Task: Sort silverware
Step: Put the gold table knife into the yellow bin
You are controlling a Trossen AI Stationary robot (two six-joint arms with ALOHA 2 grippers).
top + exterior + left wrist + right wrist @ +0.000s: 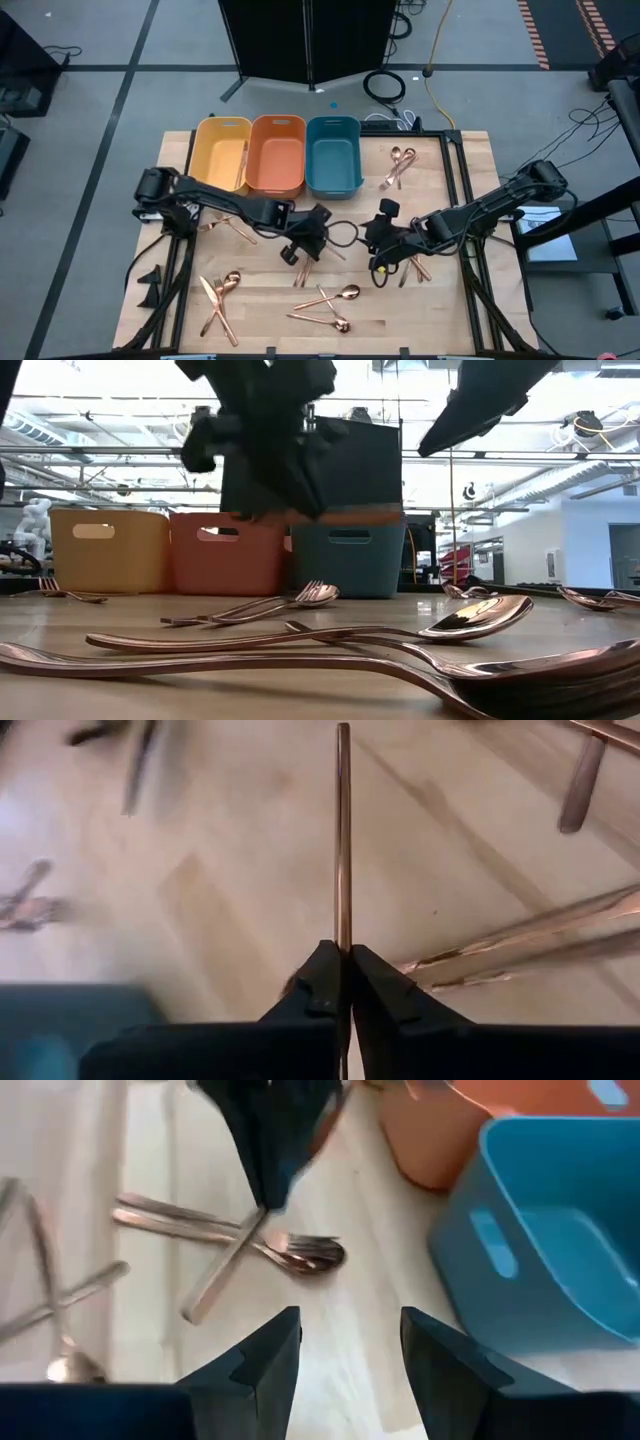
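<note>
My left gripper hangs over the middle of the table, shut on one slim copper piece of silverware that shows edge-on in the left wrist view. My right gripper is open just to its right and touches nothing. Below the left gripper, a fork and spoon lie flat on the wood. More silverware lies near the far right, near the front edge and at the near left. My left gripper pinches the piece between its two fingers near its middle, and the piece runs on straight ahead of the fingertips. In the right wrist view it slants down below the fingers. I cannot tell whether its lower end touches the table.
Yellow, orange and teal bins stand side by side at the far edge; a copper piece lies in the yellow one. More pieces lie beside the right gripper and under the left arm.
</note>
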